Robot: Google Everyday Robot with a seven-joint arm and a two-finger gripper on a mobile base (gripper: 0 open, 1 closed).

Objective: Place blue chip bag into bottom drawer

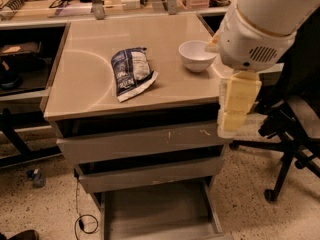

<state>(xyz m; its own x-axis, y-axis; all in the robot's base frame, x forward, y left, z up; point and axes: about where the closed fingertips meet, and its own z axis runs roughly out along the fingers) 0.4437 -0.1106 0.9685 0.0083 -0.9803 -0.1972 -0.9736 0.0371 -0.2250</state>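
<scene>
the bag lies flat mid-table, left of the bowl, not yet grasped. the bottom drawer stands open below the front edge. the tool hangs off the right edge near the front corner, well apart from the bag; it is wide open and empty, so pick and drop remain.

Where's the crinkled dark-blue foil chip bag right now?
In the camera view, the crinkled dark-blue foil chip bag lies on the beige cabinet top, left of the small white bowl. The gripper hangs off the top's right front edge, apart from it.
</scene>
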